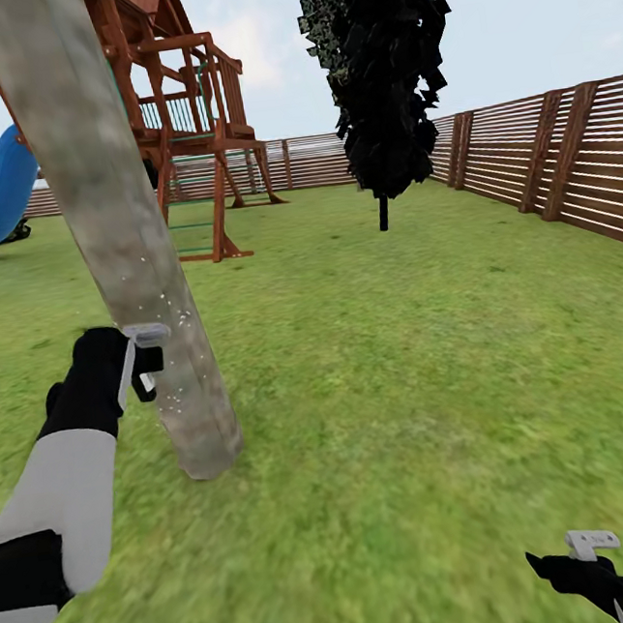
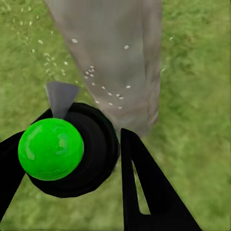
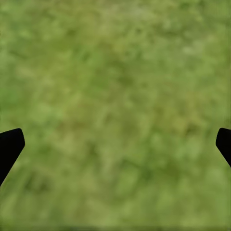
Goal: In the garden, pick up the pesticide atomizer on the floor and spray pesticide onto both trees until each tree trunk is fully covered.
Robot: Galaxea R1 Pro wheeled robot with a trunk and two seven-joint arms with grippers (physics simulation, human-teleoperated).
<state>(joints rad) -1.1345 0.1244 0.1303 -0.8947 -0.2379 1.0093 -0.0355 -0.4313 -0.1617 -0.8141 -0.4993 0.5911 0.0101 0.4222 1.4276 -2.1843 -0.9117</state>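
Left end effector [image 2: 86, 159]: clamped on pesticide atomizer [image 2: 67, 149], just beside leaning tree trunk [image 1: 117, 238]. Pesticide [image 2: 103, 89] specks sparse on trunk; coverage looks partial, second tree pending. Right end effector [image 3: 115, 144]: wide, over grass.

Fenced back garden with play area, rendered in simulation. Grass lawn [image 1: 386, 361] runs from near ground to far boundary. Brown horizontal-slat wooden fence [image 1: 546, 161] along right side and far end. Wooden play tower [image 1: 193, 121] with ladder at far left, blue slide [image 1: 0, 199] beside it. Thick leaning grey tree trunk [image 1: 111, 229] near left; dark-leaved thin-trunked tree [image 1: 379, 69] far centre. Pale cloudy sky above.
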